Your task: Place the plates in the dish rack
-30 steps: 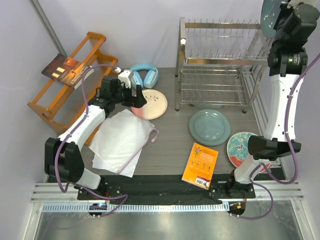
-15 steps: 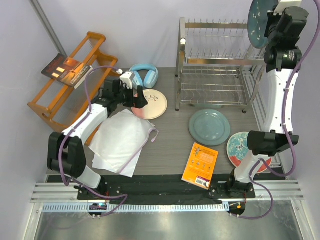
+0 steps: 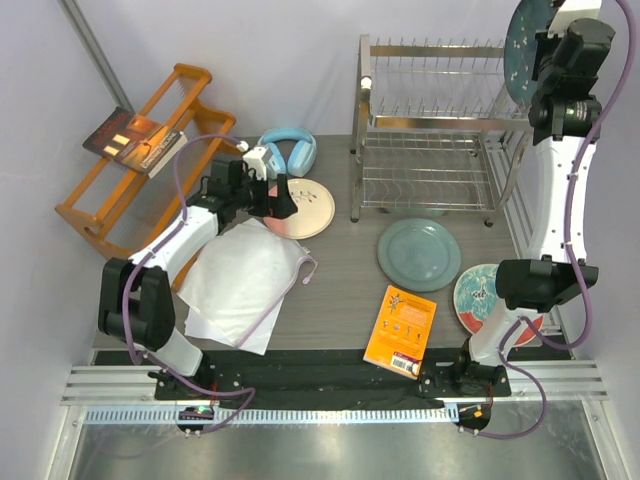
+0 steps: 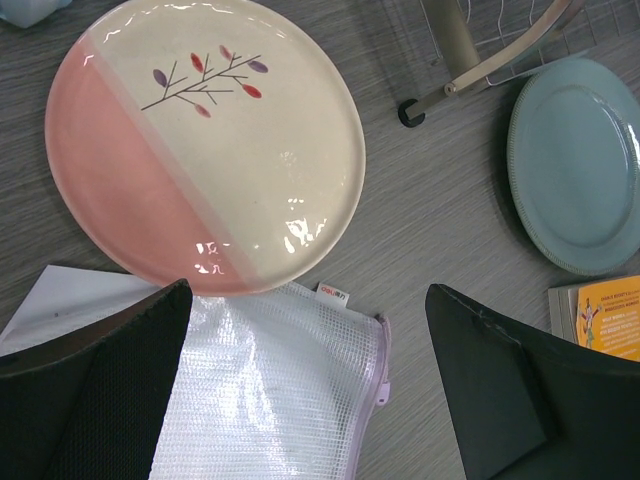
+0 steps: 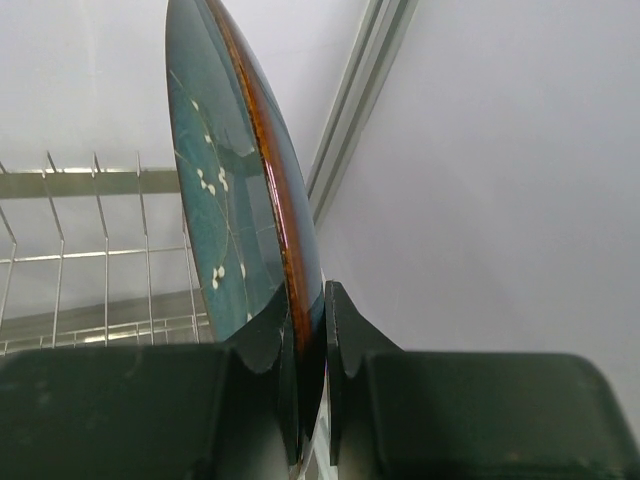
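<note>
My right claw [image 5: 308,335] is pinched tight on the rim of the dark teal plate [image 5: 225,200]. The plate stands on edge, high over the 3 o'clock end of the slotted upper tier of the dish rack [image 3: 430,110]. My left claw [image 4: 308,300] is spread as wide as it goes and holds nothing. It hangs over the table [image 3: 340,290] at about 10 o'clock, just short of the pink-and-cream plate [image 4: 200,140].

To seat the teal plate well, I would keep it vertical and line its edge up with a gap between two wires. Then I would lower slowly and let go only once the rim bears on the rack. I judge a tilted plate could jam across the wires or slip.

Only the overhead view shows the patterned plate [image 3: 485,295], lying flat near 4 o'clock beside the pale grey-green plate [image 3: 419,254] and partly under my right arm. Only the right wrist view shows the grip itself, a finger on each face of the rim, with rack wires off at 9 o'clock. The left wrist view shows the sprig plate's near edge meeting the mesh pouch [image 4: 270,390], a contact also seen from overhead.
</note>
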